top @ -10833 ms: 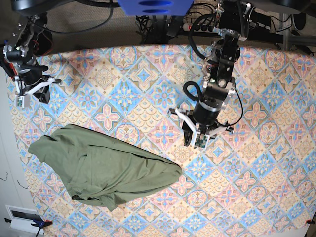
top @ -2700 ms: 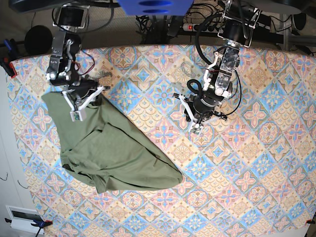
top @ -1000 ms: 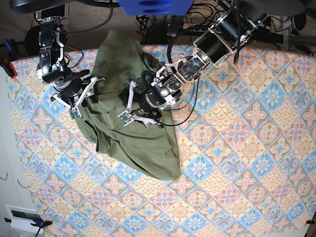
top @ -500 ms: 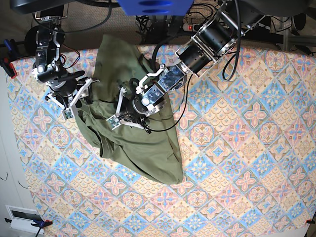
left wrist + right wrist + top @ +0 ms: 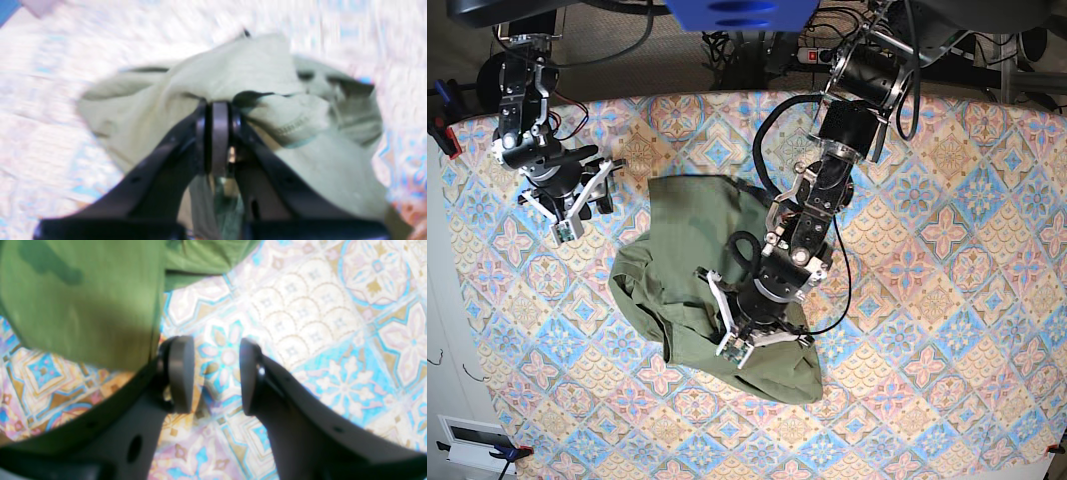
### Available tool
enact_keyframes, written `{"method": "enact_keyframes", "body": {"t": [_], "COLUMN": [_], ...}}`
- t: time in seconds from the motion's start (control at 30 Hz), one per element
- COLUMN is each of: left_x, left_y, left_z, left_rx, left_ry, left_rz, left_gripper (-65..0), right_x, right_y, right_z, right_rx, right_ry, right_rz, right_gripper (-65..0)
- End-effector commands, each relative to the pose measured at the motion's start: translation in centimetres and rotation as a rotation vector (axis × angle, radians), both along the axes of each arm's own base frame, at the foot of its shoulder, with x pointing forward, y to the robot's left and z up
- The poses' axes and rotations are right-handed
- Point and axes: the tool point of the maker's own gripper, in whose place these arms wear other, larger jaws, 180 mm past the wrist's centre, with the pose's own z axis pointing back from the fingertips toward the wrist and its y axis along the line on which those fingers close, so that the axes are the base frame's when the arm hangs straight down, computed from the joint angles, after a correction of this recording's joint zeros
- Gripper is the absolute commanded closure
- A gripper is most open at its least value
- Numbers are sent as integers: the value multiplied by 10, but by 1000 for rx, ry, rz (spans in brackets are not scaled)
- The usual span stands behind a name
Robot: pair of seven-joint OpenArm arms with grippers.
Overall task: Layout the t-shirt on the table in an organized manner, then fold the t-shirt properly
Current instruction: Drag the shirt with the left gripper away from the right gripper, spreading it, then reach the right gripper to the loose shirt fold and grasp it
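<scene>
The olive-green t-shirt (image 5: 689, 285) lies crumpled in a heap near the middle of the table (image 5: 927, 300). My left gripper (image 5: 747, 340) holds up the heap's front part. In the left wrist view, the left gripper (image 5: 218, 111) is shut on a bunched fold of the t-shirt (image 5: 233, 73). My right gripper (image 5: 577, 210) stands at the back left, apart from the cloth. In the right wrist view, the right gripper (image 5: 215, 373) is open over bare table (image 5: 300, 323), with a flat edge of the t-shirt (image 5: 83, 300) just to its upper left.
The patterned cloth covers the whole table. Cables and a power strip (image 5: 822, 55) run along the far edge behind the arm bases. A white box (image 5: 472, 440) sits off the table's front left corner.
My left gripper shut on the shirt and dragged it from the back edge toward the table's middle. The cloth drew away from my right gripper, which moved a short way and now stands still.
</scene>
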Motion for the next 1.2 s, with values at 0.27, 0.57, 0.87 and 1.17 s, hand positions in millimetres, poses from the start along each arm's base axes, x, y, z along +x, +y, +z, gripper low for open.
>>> {"method": "enact_keyframes", "body": {"t": [0.27, 0.57, 0.87, 1.17], "left_x": [-28, -57, -137, -196], "left_y": [29, 165, 315, 349], "left_z": [118, 41, -26, -92], "left_rx": [-51, 64, -63, -220], "left_ry": [-263, -85, 126, 354], "left_rz": [37, 307, 650, 780], "left_gripper": [0, 0, 0, -59], "right_x": [7, 20, 13, 33], "right_y": [-2, -5, 19, 65], "right_z": [8, 10, -2, -12], "right_rx": [-4, 0, 16, 47], "right_ry": [-36, -46, -5, 10], "right_rz": [6, -4, 63, 186], "right_gripper": [-214, -214, -215, -217]}}
